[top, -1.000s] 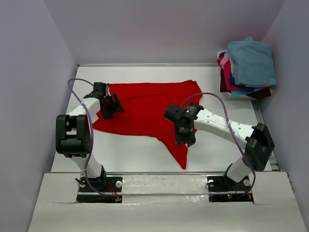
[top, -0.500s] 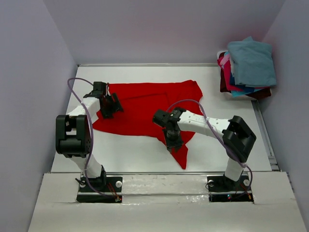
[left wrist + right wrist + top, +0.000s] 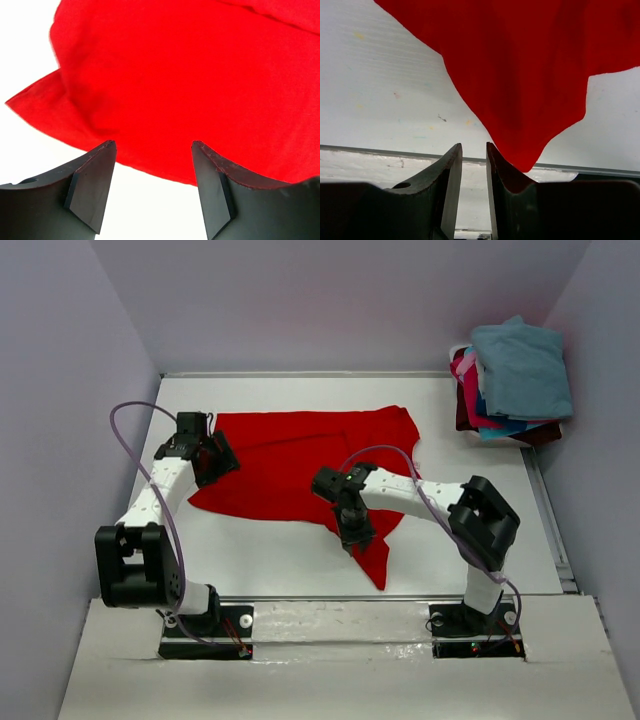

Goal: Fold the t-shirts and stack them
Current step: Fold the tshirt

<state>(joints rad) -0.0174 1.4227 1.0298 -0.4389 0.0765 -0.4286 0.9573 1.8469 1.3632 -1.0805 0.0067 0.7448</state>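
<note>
- Left gripper (image 3: 207,453) (image 3: 152,145): jaws wide, poised over the 9 o'clock edge of the red t-shirt (image 3: 300,455) (image 3: 200,75).
- Red t-shirt: spread mid-table (image 3: 270,550), with a narrow tail running to 5 o'clock.
- Right gripper (image 3: 357,535) (image 3: 473,147): at that tail, jaws narrow, a slit of table showing between them.
- Stacked t-shirts (image 3: 510,380): 2 o'clock corner, teal on top.

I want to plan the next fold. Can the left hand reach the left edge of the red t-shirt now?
Probably yes. The left hand hovers open just over that edge of the red t-shirt, and nothing stands between them on the table.
</note>
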